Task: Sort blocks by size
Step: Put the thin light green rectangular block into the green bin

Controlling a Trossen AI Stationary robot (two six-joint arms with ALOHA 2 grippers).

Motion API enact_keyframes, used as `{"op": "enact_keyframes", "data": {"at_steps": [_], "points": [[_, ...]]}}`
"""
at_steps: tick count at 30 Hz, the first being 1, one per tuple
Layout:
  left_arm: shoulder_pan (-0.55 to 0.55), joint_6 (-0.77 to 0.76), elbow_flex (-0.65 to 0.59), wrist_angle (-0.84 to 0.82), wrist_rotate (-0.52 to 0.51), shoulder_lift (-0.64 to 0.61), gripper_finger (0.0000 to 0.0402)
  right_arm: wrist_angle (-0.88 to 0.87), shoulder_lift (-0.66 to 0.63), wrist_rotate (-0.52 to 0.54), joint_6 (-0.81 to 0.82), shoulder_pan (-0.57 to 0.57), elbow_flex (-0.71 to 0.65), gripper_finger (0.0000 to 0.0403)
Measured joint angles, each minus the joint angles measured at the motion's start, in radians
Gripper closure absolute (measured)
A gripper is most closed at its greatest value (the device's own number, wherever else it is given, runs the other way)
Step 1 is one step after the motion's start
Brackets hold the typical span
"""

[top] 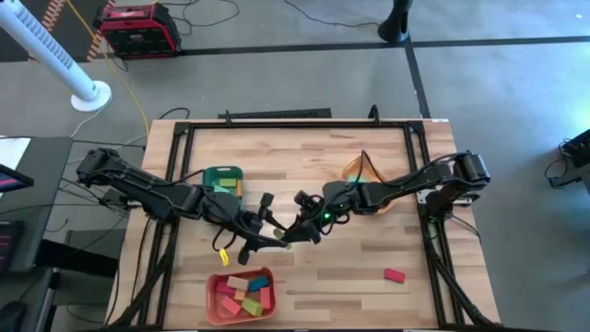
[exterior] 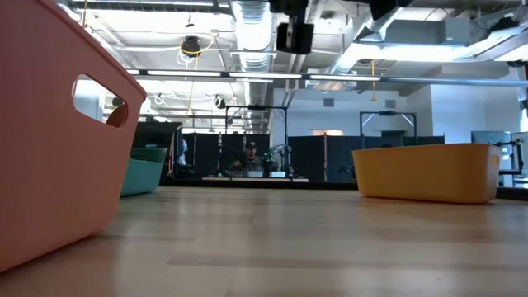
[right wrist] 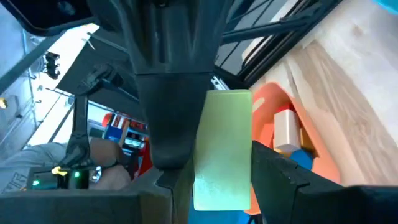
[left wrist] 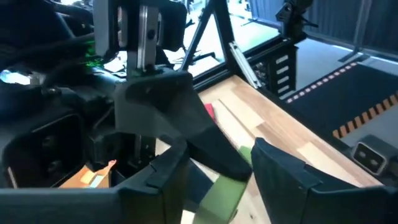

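Both tools meet over the middle of the wooden desk (top: pixel 350 263), tip to tip; the right tool (top: pixel 293 236) is clenched on a pale green flat block (right wrist: pixel 222 149), which stands upright between its fingers in the right wrist view; the left tool (top: pixel 267 238) reaches in from the other side, and in the left wrist view the same green block (left wrist: pixel 224 193) lies in the gap of its half-spread fingers (left wrist: pixel 292 174), with the right tool's finger wedged in there too; whether the left fingers press the block I cannot tell.

Below the tools, toward the desk's near edge, sits the salmon-red tray (top: pixel 214 304) holding several blocks (top: pixel 245 295), pink, orange, green and blue; just behind the left tool stands the green tray (top: pixel 223 171) with a yellowish block inside; behind the right tool, under its arm, is the orange tray (top: pixel 356 168); a lone pink block (top: pixel 395 275) lies well off to the right tool's far side on bare wood.
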Motion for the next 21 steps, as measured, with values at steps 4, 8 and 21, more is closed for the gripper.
{"op": "enact_keyframes", "data": {"at_steps": [4, 8, 21], "points": [[-0.001, -0.009, 0.000, -0.033, 0.014, -0.002, 0.0257, 0.027, 0.031, -0.027, 0.000, 0.002, 0.020, 0.0239], [-0.006, -0.028, 0.001, -0.035, 0.036, -0.006, 0.0264, 0.033, 0.035, -0.050, -0.003, -0.002, 0.026, 0.0239], [-0.013, -0.098, -0.001, -0.141, 0.074, -0.063, 0.0264, 0.079, 0.032, -0.076, -0.002, 0.008, 0.030, 0.0239]]}}
